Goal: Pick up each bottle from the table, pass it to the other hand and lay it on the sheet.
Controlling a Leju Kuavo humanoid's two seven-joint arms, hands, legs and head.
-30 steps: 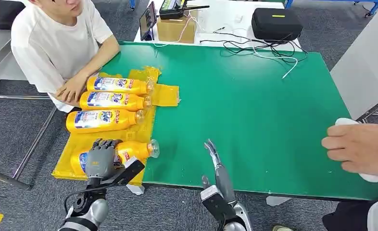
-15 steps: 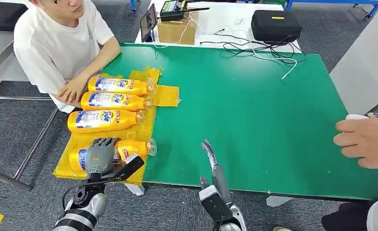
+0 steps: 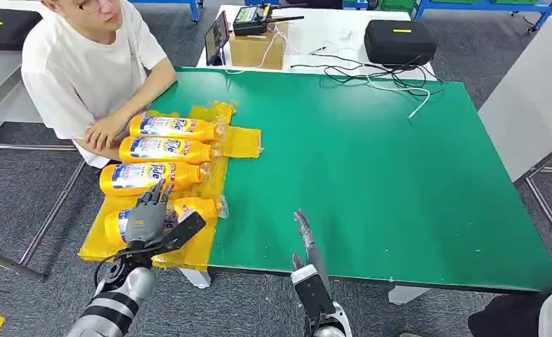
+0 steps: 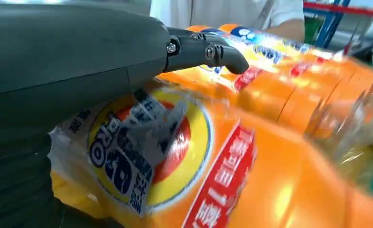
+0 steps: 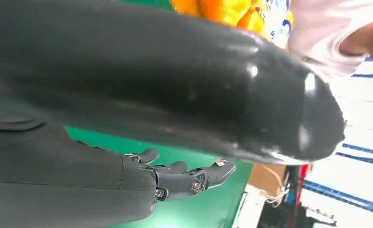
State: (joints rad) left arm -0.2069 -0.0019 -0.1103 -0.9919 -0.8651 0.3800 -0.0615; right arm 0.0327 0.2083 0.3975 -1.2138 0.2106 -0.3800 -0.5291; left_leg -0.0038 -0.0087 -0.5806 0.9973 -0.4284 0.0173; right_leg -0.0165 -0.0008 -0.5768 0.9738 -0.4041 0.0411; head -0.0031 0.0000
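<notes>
We judged the nearest bottle (image 3: pixel 189 210) rigid, glossy and slip-prone, best gripped mid-body; left hand (image 3: pixel 147 216) fingers (image 4: pixel 208 52) spread over it, right hand (image 3: pixel 305 235) fingers apart, empty.

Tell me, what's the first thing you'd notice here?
Four bright orange bottles lie side by side on a yellow sheet at the left end of the green table. The robot's left hand is over the nearest bottle, fingers lifted. A person sits beside them.

Glossy plastic bottles (image 3: pixel 162 149), matt table (image 3: pixel 371 161)
</notes>
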